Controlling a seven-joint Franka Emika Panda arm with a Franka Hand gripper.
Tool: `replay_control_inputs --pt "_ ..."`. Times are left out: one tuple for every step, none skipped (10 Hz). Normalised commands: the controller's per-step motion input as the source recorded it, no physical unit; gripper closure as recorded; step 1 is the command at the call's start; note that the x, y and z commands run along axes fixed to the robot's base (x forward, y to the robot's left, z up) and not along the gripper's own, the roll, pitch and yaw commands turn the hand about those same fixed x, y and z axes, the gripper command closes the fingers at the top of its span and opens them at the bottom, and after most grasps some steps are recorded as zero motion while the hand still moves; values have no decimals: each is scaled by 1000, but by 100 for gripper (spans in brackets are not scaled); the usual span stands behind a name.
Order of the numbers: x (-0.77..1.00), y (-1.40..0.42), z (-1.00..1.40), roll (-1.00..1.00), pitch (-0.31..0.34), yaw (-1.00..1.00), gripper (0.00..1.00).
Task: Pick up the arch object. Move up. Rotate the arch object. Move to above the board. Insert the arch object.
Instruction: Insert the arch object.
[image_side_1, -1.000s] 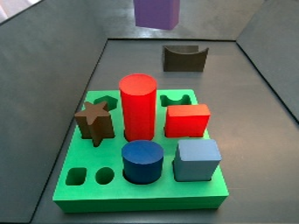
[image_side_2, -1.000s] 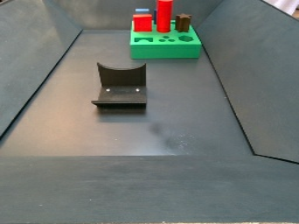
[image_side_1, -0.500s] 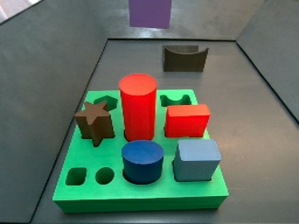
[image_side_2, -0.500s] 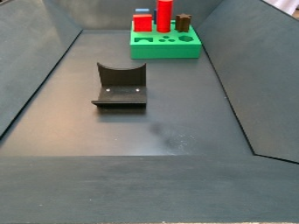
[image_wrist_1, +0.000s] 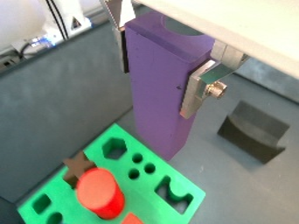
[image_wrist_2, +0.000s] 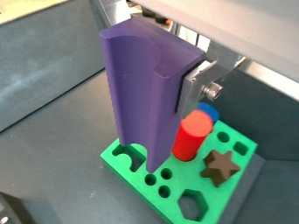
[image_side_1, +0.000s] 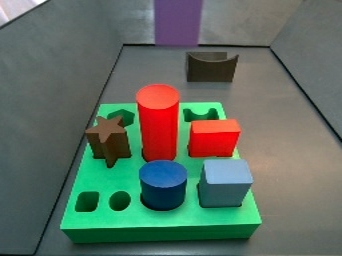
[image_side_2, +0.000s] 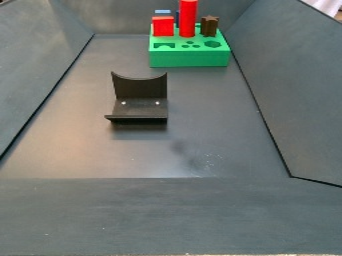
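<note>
Grey floor (image_side_2: 201, 150) and sloping grey walls made up most of both side views. Next in size was the green board (image_side_1: 134, 205), which lay flat on that floor; it also showed in a side view far off (image_side_2: 187, 52) and in both wrist views below me (image_wrist_1: 70, 188) (image_wrist_2: 135, 166). On it stood a red cylinder (image_side_1: 158, 120), a red cube (image_side_1: 214, 137), a blue cylinder (image_side_1: 163, 185), a grey-blue cube (image_side_1: 227, 183) and a brown star (image_side_1: 108, 138). Several cut-outs along its near edge were unfilled.

The arch (image_wrist_1: 158, 87) was held up in the air, clear of the floor. My gripper (image_wrist_1: 158, 66) was clamped on it, silver fingers (image_wrist_1: 197, 87) pressed flat on opposite faces. In a wrist view the arch (image_wrist_2: 140, 92) hung upright, its lower end above the board's edge near the small round holes, though I could not tell how high. In a side view only its lower end (image_side_1: 177, 20) showed at the top edge, well behind the board.

The dark fixture (image_side_2: 138, 97) stood on the floor apart from the board, and showed beyond it in a side view (image_side_1: 210, 65) and at the edge of a wrist view (image_wrist_1: 254, 129).
</note>
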Motion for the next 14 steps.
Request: replay_control_inputs --pt "1000 -66 -749 200 97 0 100" --pt "1000 -40 -603 256 154 0 100" --pt "977 -57 -483 294 203 0 100" --pt "851 -80 -534 267 196 0 100" --pt "326 0 -283 79 70 -149 100" --pt "60 0 -277 67 0 -40 100" --pt "100 0 -349 0 0 0 100" --pt "189 0 -417 0 0 0 100" --pt "171 -11 -446 23 0 0 100" --pt "66 -77 -420 130 0 0 100" --pt "0 -29 -311 101 0 0 100" --pt "0 -40 -220 47 -1 0 100" --pt "0 -51 -231 37 0 0 100" --pt "0 -54 -191 16 0 0 100"
